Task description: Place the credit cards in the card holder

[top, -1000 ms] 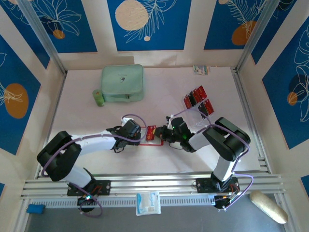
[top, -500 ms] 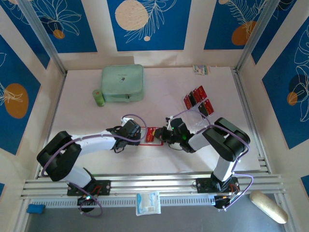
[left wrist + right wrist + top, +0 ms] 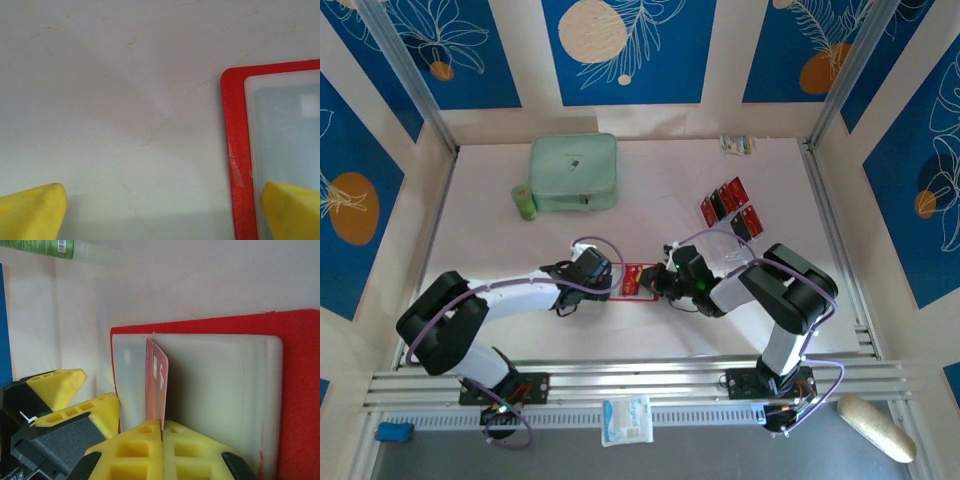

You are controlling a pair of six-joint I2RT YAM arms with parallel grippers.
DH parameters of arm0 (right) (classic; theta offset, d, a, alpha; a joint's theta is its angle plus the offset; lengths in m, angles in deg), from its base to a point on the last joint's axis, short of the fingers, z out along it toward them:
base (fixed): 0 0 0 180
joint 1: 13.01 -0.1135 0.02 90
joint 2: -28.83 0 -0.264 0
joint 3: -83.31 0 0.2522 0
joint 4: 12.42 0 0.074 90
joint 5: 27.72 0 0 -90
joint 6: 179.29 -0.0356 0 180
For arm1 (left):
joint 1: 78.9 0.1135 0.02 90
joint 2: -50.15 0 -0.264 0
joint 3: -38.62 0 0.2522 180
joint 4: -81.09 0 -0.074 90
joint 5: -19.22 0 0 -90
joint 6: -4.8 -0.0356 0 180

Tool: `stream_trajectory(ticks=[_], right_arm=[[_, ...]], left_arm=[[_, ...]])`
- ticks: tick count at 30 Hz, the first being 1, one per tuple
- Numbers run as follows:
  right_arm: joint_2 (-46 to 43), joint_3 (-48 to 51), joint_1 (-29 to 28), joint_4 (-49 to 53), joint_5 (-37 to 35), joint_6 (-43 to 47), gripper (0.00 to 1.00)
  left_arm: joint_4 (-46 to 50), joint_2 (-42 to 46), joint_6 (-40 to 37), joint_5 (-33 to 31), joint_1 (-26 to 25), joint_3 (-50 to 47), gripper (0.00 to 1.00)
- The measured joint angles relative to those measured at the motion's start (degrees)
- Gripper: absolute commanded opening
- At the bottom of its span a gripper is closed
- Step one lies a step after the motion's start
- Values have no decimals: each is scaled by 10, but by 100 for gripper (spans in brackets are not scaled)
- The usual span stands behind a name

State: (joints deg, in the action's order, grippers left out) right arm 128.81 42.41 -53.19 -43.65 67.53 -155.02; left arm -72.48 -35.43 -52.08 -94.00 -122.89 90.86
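Red card holder (image 3: 638, 282) flat between left gripper (image 3: 613, 279) and right gripper (image 3: 657, 283), both seemingly at its edges.

my arms (image 3: 510, 292): white shells, black joints | cables (image 3: 588, 241): lilac, looped at wrists | left pincer (image 3: 162, 200): plain yellow fingertips (image 3: 35, 210) | right pincer (image 3: 162, 430): yellow fingers (image 3: 135, 455) with square holes

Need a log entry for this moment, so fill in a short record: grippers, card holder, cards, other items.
card holder: open, lying flat between the grippers
left gripper: open, one fingertip above the holder's clear sleeve
right gripper: shut on a credit card, edge-on at the sleeve
spare cards: clustered farther back on the right
other items: mint-green case, green tube
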Motion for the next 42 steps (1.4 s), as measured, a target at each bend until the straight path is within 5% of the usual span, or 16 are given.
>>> stream_trajectory(ticks=[42], right_arm=[[-4, -21, -6, 54, 5, -14, 0]], left_arm=[[-12, 0, 0, 0, 0, -6, 100]])
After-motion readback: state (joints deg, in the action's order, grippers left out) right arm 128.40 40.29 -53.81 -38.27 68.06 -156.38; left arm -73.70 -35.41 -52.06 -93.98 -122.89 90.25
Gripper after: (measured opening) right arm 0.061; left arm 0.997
